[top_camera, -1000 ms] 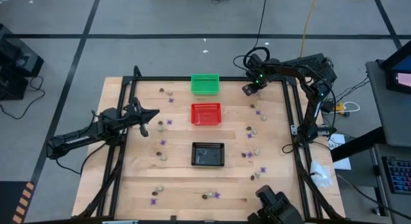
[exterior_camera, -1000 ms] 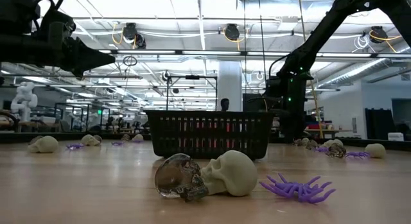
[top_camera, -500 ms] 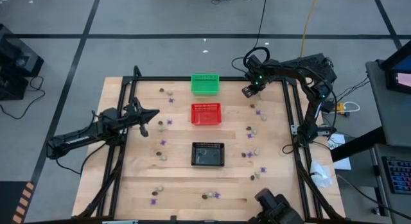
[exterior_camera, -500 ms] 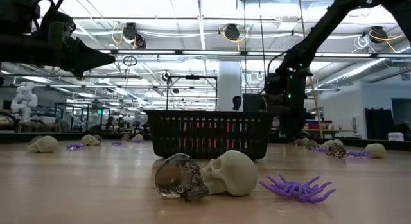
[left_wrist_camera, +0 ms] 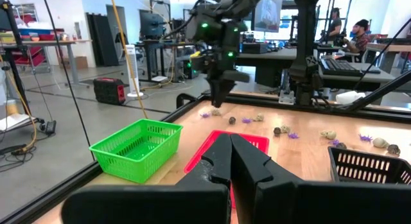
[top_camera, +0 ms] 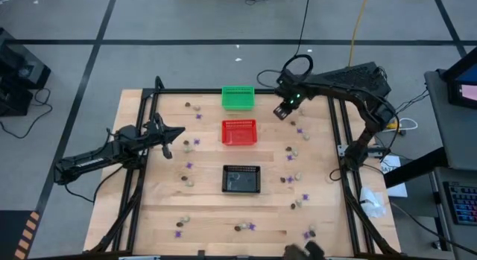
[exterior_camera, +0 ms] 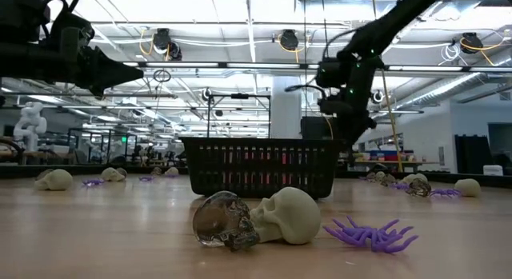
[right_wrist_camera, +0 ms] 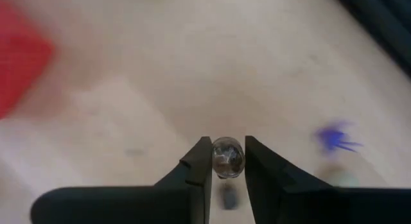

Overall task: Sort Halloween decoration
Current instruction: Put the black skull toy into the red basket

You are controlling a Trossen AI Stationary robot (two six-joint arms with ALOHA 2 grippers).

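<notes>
Right pincer (right_wrist_camera: pixel 227 165) (top_camera: pixel 282 111) raised above the tabletop (top_camera: pixel 209 208), between the green basket (top_camera: pixel 238 97) and the right-hand scatter of trinkets; in the high view it sits just right of the green basket. Its fingers are clamped on a small dark, glassy skull (right_wrist_camera: pixel 227 156), carried clear of the wood. A purple spider (right_wrist_camera: pixel 335 138) lies blurred on the boards below it. Left pincer (left_wrist_camera: pixel 230 161) clenched, nothing in it, hovering over the left side of the tabletop (top_camera: pixel 177 132), pointed toward the baskets. Three mesh baskets in a row down the middle: green at the far edge, red basket (top_camera: pixel 239 132) next, black basket (top_camera: pixel 242 179) nearest the front. Remaining decorations are loose on the wood: purple, cream and dark pieces down the right side, a few on the left near the left pincer, and more along the front edge. Low view, close to the camera: a dark glassy skull (exterior_camera: pixel 224 221) touching a cream skull (exterior_camera: pixel 290 216), with a purple spider (exterior_camera: pixel 370 233) just beside them, all in front of the black basket (exterior_camera: pixel 260 165).
</notes>
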